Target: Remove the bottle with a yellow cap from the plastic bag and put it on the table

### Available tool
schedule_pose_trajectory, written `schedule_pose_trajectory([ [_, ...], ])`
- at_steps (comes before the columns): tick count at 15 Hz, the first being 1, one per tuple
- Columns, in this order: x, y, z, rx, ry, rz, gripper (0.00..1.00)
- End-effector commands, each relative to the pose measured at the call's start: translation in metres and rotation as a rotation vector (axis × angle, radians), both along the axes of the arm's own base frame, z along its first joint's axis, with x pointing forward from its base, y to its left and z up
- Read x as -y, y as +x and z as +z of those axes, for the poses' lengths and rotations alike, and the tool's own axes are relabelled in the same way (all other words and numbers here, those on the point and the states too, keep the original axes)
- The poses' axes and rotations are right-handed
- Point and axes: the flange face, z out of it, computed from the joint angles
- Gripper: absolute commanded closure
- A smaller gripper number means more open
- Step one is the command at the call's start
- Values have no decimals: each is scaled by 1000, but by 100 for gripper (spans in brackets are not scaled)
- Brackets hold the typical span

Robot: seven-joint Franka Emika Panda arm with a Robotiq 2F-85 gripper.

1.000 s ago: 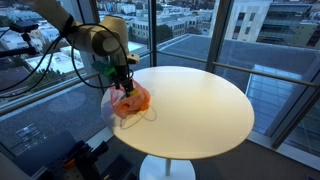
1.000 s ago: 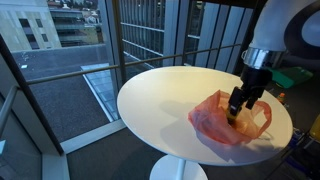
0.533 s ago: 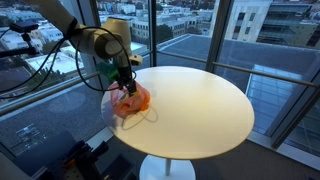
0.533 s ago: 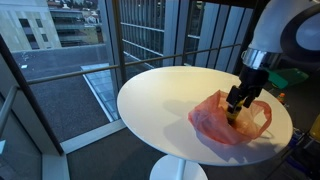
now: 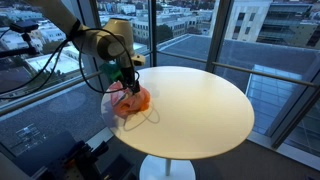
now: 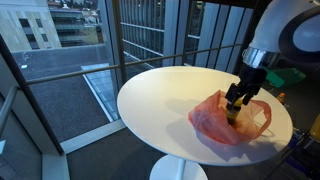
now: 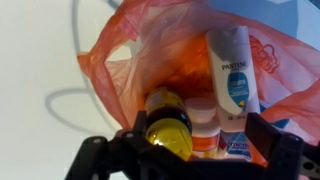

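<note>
The orange plastic bag (image 5: pixel 131 101) lies near the edge of the round white table (image 5: pixel 195 100); both also show in an exterior view, the bag (image 6: pixel 215 122) and the table (image 6: pixel 160 100). In the wrist view the bag (image 7: pixel 150 45) is open. Inside it, a dark bottle with a yellow cap (image 7: pixel 168 135) lies next to a white-capped bottle with an orange label (image 7: pixel 206 125) and a white Pantene bottle (image 7: pixel 235 75). My gripper (image 7: pixel 200 145) hangs over the bag's mouth, open, its fingers wide apart around both capped bottles. It shows in both exterior views (image 5: pixel 126 86) (image 6: pixel 234 108).
Window glass and railings surround the table on several sides. The shadow of the arm's cable lies flat on the table. Cables and equipment (image 5: pixel 85 155) sit below the table beside the arm's base.
The gripper has shifted slightly sideways over the bag. The bag and bottles have not visibly moved.
</note>
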Motion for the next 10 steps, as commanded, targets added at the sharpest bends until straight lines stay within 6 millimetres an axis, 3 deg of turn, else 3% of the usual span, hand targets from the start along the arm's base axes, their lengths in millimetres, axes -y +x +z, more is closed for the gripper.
schedule_pose_trajectory([
  [1, 5, 8, 3, 20, -19, -7, 0],
  [10, 14, 12, 5, 55, -60, 4, 0],
])
